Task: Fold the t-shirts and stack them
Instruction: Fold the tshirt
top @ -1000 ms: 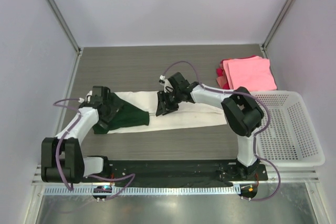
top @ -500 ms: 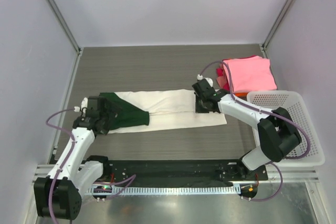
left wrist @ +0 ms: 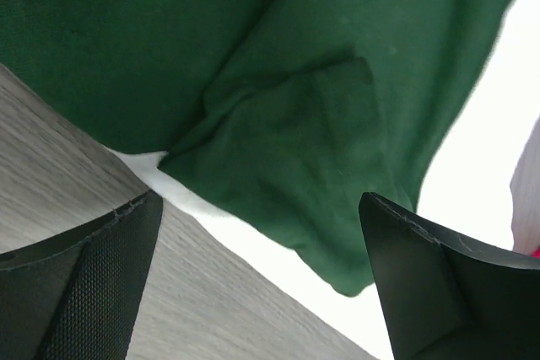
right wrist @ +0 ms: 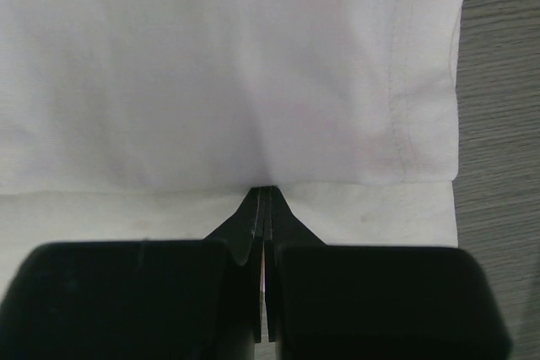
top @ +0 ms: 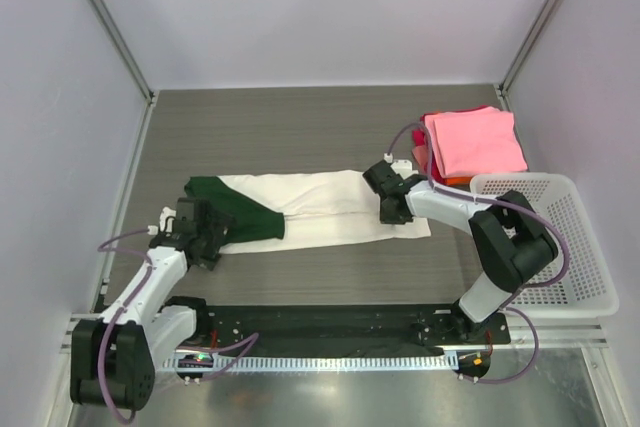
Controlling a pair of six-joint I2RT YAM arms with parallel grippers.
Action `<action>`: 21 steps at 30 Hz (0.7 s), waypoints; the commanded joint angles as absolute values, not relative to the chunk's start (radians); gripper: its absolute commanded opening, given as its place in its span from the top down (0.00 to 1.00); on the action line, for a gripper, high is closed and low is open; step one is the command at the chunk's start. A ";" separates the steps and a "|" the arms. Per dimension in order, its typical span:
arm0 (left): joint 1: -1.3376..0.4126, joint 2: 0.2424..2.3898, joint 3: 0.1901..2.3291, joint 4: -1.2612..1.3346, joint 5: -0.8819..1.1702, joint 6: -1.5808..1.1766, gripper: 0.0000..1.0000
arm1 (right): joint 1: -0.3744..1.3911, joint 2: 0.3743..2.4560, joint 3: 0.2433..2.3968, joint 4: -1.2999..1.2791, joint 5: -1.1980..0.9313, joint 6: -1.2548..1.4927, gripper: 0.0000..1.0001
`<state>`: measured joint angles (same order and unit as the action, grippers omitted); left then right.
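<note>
Both arms have shifted: the right hand (right wrist: 264,197) has travelled from mid-shirt to the hem end, and the left hand (left wrist: 257,233) has drawn back toward the near-left corner. The cream-white t-shirt (top: 330,209) lies flat along the worktop (top: 300,127), folded lengthwise. The right hand's fingers are pressed together and appear to pinch the upper layer's edge, probably to carry that end over. The left hand hovers spread above the dark green sleeve (left wrist: 304,124), gripping nothing. The folded stack (top: 475,140) waits at far right, beside the basket (top: 560,247).
</note>
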<state>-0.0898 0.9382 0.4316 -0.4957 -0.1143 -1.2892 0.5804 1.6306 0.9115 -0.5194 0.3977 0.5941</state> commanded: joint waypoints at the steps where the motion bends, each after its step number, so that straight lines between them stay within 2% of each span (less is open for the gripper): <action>1: -0.094 1.001 0.411 -0.373 -0.158 -1.339 0.00 | 0.575 1.680 0.908 -0.489 0.411 0.632 0.99; 7: -0.094 1.164 0.408 -0.165 -0.196 -1.364 0.00 | 0.595 1.657 0.861 -0.479 0.348 0.641 0.99; 10: -0.092 1.273 0.481 -0.089 -0.256 -1.344 0.00 | 0.635 1.646 0.830 -0.480 0.295 0.660 0.99; 12: -0.092 1.362 0.605 -0.083 -0.272 -1.319 0.00 | 0.716 1.644 0.813 -0.488 0.282 0.701 0.99; 16: -0.091 1.683 0.886 -0.077 -0.223 -1.281 0.00 | 0.944 1.658 0.828 -0.502 0.259 0.830 0.99; 18: -0.091 1.806 1.021 -0.078 -0.178 -1.256 0.00 | 1.089 1.699 0.889 -0.489 0.226 0.865 0.99; 21: -0.112 2.061 1.378 -0.133 -0.114 -1.203 0.00 | 1.202 1.773 1.035 -0.465 0.181 0.890 0.99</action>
